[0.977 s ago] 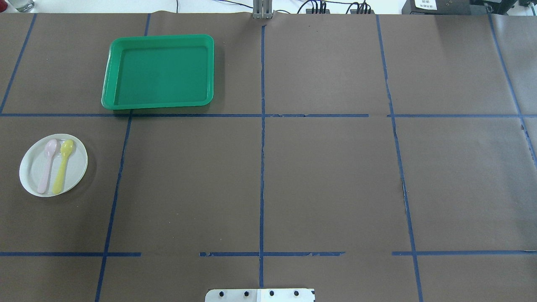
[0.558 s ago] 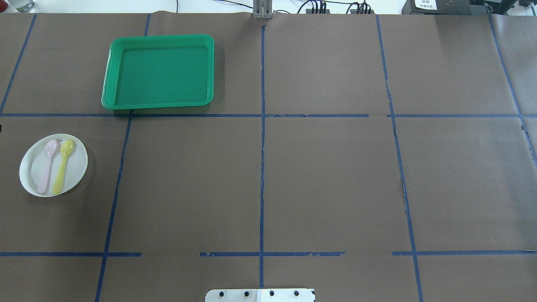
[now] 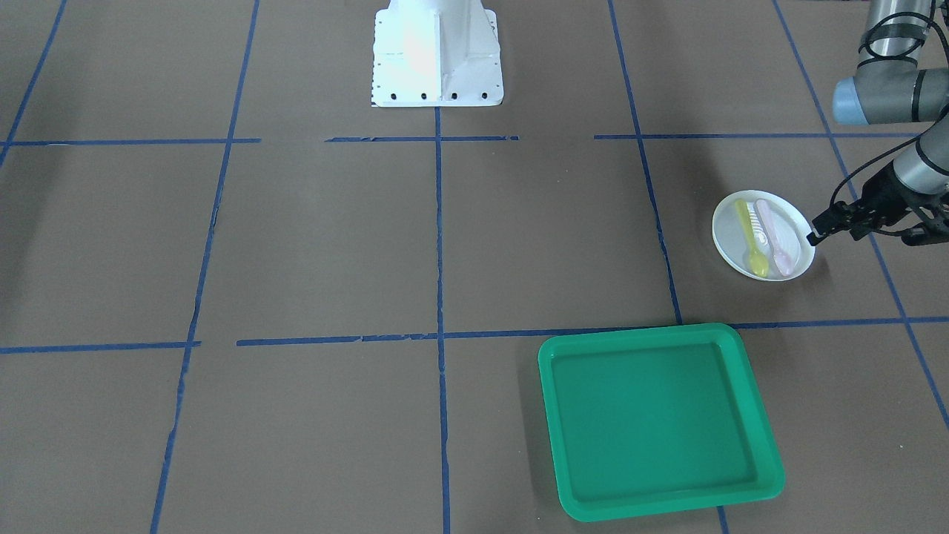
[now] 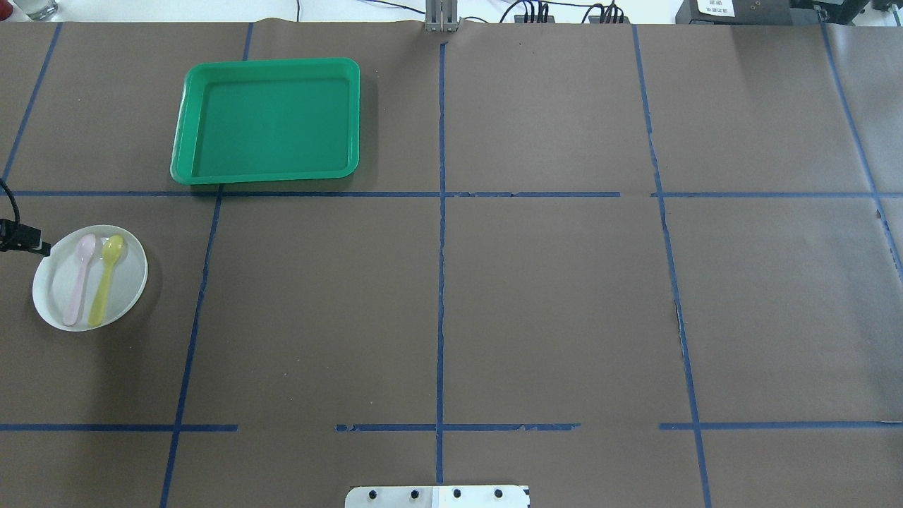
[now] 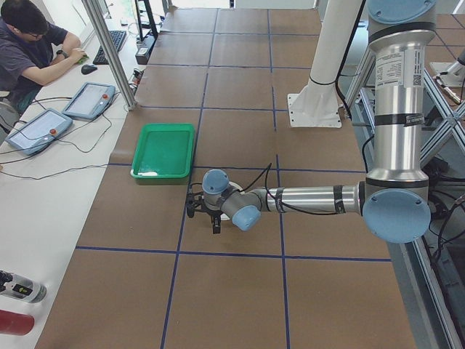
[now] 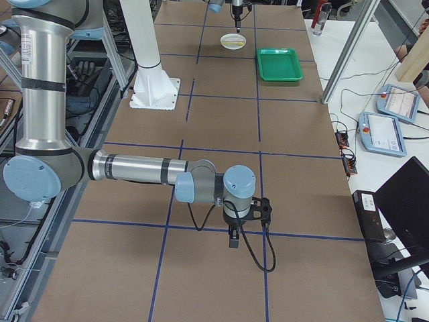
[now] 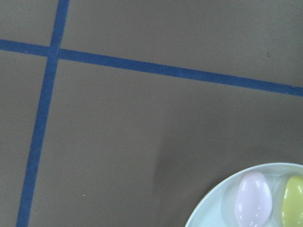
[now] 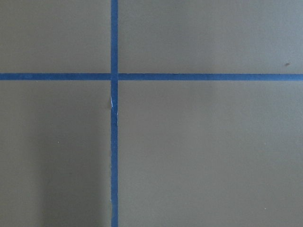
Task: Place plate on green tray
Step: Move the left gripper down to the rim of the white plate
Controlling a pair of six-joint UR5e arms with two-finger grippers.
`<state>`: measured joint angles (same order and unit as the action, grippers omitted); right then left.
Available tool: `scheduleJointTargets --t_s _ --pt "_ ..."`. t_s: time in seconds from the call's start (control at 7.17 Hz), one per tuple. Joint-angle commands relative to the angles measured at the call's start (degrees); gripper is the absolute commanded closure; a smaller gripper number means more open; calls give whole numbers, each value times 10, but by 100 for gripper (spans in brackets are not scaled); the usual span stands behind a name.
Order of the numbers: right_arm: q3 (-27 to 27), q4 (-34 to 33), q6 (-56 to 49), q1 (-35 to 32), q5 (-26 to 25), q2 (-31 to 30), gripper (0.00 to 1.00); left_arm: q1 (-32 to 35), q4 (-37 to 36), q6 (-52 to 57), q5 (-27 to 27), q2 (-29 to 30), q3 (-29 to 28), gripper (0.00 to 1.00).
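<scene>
Two spoons (image 4: 79, 279) lie on the white plate (image 4: 131, 281), which sits on the tabletop (image 4: 550, 303) well apart from the green tray (image 4: 268, 123). The left tool (image 3: 814, 238) hangs by its rim; it is wide open.

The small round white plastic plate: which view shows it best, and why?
Overhead exterior: the small round white plastic plate shows whole and clear. Front-facing shows it whole too, slightly smaller. Left wrist catches only an edge; exterior right shows it tiny; exterior left mostly hides it; right wrist, nothing.
</scene>
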<state>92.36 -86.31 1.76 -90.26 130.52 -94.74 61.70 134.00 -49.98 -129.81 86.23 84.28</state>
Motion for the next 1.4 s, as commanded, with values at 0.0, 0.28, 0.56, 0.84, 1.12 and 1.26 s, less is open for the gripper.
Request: scheduleJointTargets --t_s 0.0,0.28,0.56,0.84,1.12,1.26 --pt "0 0 0 0 0 0 0 -34 4 -3 2 2 -3 0" --pt "0 0 0 0 0 0 0 -37 4 1 2 1 -2 39" --pt "0 1 0 0 0 0 0 -37 4 4 2 -1 -3 43" --pt "-1 0 0 0 0 0 0 -38 4 4 2 -1 -4 42" --pt "0 0 0 0 0 0 0 -38 4 4 2 -1 -3 53" --pt "0 0 -1 0 0 0 0 -38 4 5 2 -2 -3 76"
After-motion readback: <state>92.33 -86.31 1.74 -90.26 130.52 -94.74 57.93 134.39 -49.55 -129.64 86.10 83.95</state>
